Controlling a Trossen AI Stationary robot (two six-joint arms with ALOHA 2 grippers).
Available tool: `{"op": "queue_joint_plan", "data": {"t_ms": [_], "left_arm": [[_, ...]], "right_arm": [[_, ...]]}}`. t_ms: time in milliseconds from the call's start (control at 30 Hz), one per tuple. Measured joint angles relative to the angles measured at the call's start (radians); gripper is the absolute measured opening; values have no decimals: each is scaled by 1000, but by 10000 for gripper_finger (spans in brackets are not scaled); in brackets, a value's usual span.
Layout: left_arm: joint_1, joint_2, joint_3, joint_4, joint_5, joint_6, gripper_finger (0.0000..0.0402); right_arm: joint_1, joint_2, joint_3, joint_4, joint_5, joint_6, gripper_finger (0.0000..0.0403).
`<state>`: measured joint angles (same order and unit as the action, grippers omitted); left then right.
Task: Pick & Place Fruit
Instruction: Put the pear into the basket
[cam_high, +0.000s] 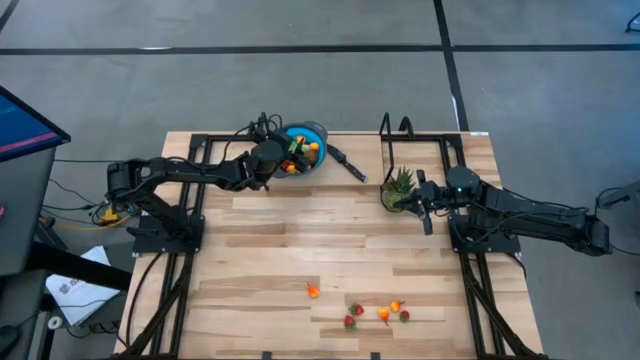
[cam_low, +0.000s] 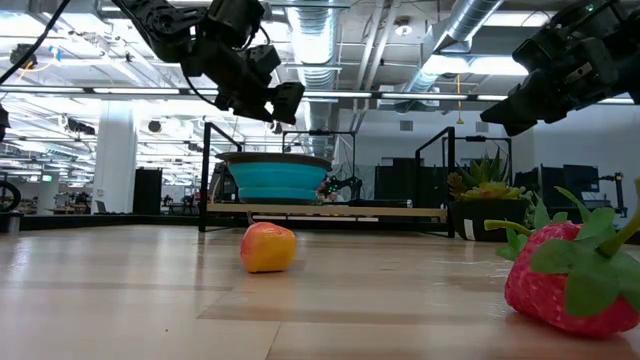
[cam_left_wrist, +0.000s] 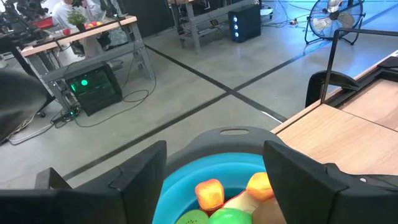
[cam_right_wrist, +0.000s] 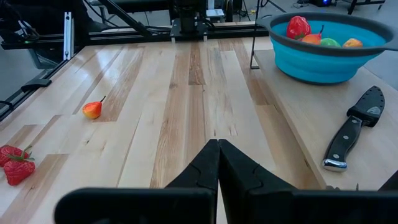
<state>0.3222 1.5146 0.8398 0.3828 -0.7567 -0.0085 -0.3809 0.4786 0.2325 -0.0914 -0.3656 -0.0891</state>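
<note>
High view: left gripper (cam_high: 272, 160) over blue bowl (cam_high: 312, 133) rim, fingers spread, empty; loose fruit (cam_high: 382, 314) well apart from it at near edge.

Low view: bowl below gripper; careless descent could clip rim, tip it.

Left wrist view: fruit in bowl (cam_left_wrist: 210, 193) between fingers.

Right wrist view: right gripper (cam_right_wrist: 218, 144) pinched closed, empty; knife (cam_right_wrist: 353, 129) beside it, snag risk.

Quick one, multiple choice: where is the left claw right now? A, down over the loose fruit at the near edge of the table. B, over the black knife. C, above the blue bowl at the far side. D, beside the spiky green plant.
C: the high view shows the left claw at the blue bowl, and its wrist view looks down between open fingers at that bowl's fruit.
</note>
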Motion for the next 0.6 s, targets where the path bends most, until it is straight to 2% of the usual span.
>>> {"op": "queue_joint_plan", "data": {"t_ms": [600], "left_arm": [[-13,0,0,2,-2,-25,249]], "right_arm": [[0,0,0,0,0,0,0]]}}
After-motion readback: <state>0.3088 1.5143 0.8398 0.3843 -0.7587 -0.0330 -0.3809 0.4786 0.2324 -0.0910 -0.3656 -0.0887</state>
